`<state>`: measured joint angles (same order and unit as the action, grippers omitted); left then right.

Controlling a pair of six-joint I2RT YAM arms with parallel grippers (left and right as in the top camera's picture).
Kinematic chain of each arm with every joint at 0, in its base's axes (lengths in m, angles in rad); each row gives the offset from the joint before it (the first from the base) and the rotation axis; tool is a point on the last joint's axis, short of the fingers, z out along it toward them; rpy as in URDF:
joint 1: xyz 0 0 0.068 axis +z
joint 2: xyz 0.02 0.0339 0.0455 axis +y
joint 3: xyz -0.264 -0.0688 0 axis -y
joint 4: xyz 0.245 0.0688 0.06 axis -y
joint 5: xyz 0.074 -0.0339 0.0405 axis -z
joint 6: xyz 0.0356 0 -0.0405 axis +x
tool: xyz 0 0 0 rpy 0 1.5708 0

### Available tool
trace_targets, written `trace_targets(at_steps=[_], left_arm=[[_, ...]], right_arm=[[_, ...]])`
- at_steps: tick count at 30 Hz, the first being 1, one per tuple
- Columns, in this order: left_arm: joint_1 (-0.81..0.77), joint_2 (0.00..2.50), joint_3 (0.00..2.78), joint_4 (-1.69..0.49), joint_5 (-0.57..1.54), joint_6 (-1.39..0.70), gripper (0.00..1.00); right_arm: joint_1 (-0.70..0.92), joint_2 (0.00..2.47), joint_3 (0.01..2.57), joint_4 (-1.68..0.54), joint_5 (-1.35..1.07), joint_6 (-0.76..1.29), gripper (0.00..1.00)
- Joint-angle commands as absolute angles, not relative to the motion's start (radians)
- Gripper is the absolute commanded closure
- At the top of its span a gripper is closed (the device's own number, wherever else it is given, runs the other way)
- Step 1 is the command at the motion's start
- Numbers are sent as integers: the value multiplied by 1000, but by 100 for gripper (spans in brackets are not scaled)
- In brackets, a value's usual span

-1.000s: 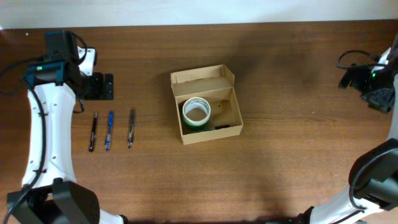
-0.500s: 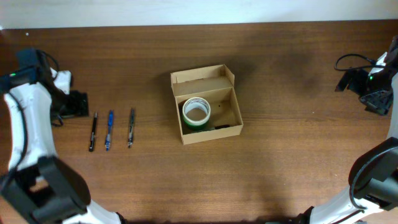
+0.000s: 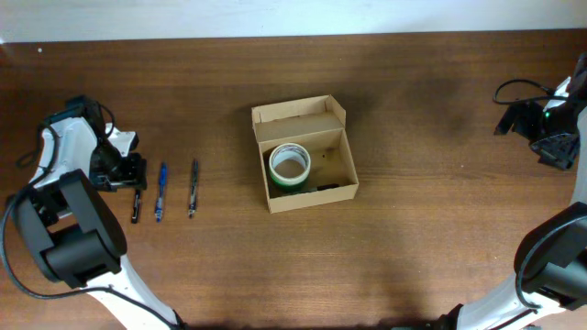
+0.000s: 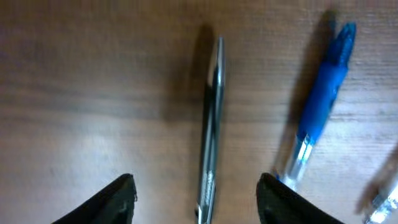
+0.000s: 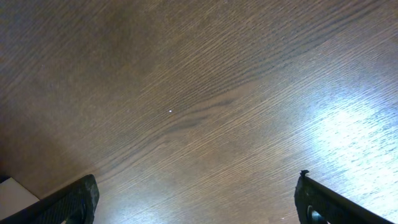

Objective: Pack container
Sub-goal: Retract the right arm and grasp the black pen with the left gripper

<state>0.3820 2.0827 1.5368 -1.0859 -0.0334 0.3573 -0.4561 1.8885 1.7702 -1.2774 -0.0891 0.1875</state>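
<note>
**Open box mid-table, both grippers spread**

Plain brown cardboard box [image 3: 304,154], rectangular, flap lid folded back on its far side, sits on the dark wood-grain table [image 3: 413,238] between the two arms. Holds a tape roll [image 3: 290,165], green-edged with a pale core, lying flat by the box's left wall. Also something small and dark at the box's near right corner, too small to tell.

Well left of the box, three slim pens in a near-parallel row: third pen [image 3: 193,188] nearest the box, blue pen [image 3: 160,192] next, black pen [image 3: 137,203] farthest. Glossy black barrel with a silvery sheen on the last; translucent blue barrel and clear tip on the middle one.

Left gripper [image 3: 124,171] hangs over the black pen, fingers apart, one on each side, clear of it.

Right gripper [image 3: 550,133], well right of the box, spread wide over bare grain.
</note>
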Motion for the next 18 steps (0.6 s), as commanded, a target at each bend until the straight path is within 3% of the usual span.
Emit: trace_targets(at_steps=[1, 11, 13, 18], left_arm=[[384, 2120, 1538, -1076, -22, 399, 39], [369, 2146, 1538, -1049, -26, 395, 38], [364, 2149, 1538, -1048, -26, 395, 54], [360, 2194, 1538, -1052, -25, 360, 53]], right_arm=[[-458, 1892, 1765, -1275, -98, 200, 1], [-458, 1892, 1765, -1275, -98, 200, 1], [-458, 1892, 1765, -1275, -98, 200, 1], [-458, 1892, 1765, -1275, -98, 200, 1]])
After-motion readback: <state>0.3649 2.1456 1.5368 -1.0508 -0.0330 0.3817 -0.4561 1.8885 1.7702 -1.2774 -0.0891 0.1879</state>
